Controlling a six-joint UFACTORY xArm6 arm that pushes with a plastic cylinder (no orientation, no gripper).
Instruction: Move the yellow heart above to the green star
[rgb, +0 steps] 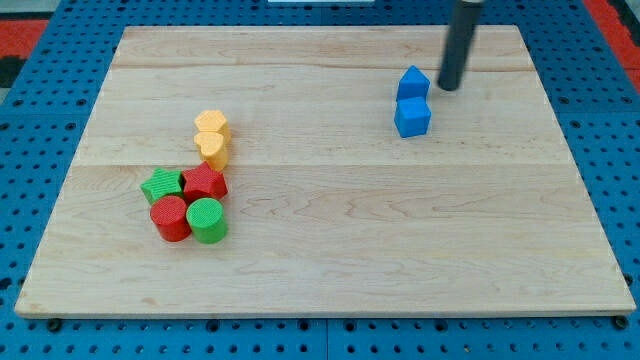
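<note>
The yellow heart (212, 148) lies at the view's left of the board, touching a yellow block (212, 124) just above it. The green star (162, 185) lies below and left of the heart, a short gap apart. It sits in a cluster with a red star (204, 182), a red cylinder (170, 217) and a green cylinder (207, 220). My tip (449, 86) is far off at the view's upper right, just right of a blue block (412, 83).
A blue cube (412, 116) sits right below the upper blue block. The wooden board (330, 250) rests on a blue pegboard, with a red area beyond the top corners.
</note>
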